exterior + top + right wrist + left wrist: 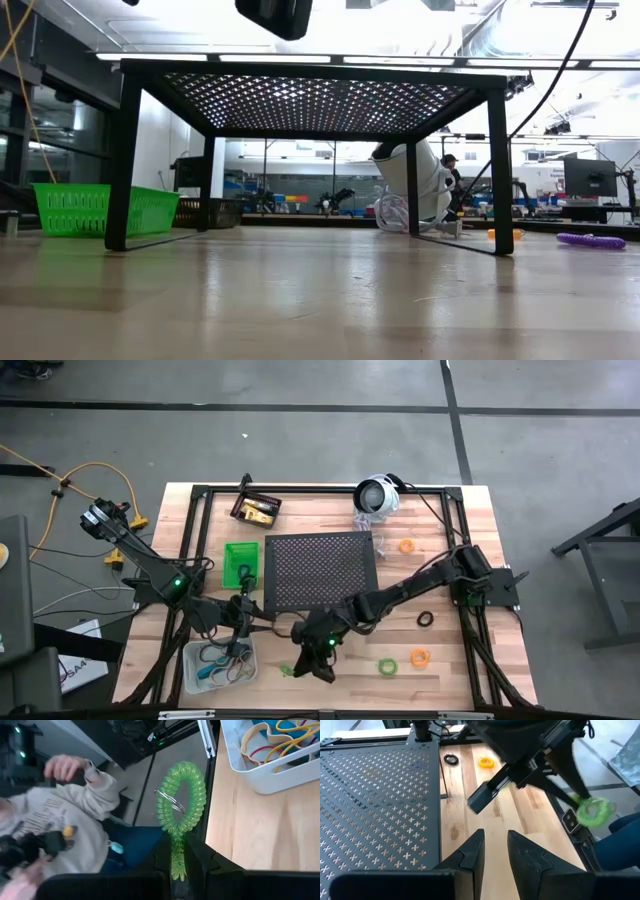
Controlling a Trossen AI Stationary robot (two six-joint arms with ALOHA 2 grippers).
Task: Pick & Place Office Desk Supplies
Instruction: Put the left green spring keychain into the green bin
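- Right gripper (pixel 179 865): clamped on a green coil loop (pixel 181 800) with a metal ring, at the near table edge, just right of the clear bin (pixel 219 665).
- Left gripper (pixel 494 851): fingers slightly apart, holding nothing, above the table by the black stand's near-left corner.
- Clear bin: holds coloured rubber bands (pixel 272 740).
- Green bin (pixel 240 563): left of the black perforated stand (pixel 320 570).
- Loose loops: orange (pixel 420 658), green (pixel 388 666), black (pixel 425 620), on the right.

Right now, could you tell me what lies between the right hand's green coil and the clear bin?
Only bare table wood and its dark edge rail, seen in the right wrist view.
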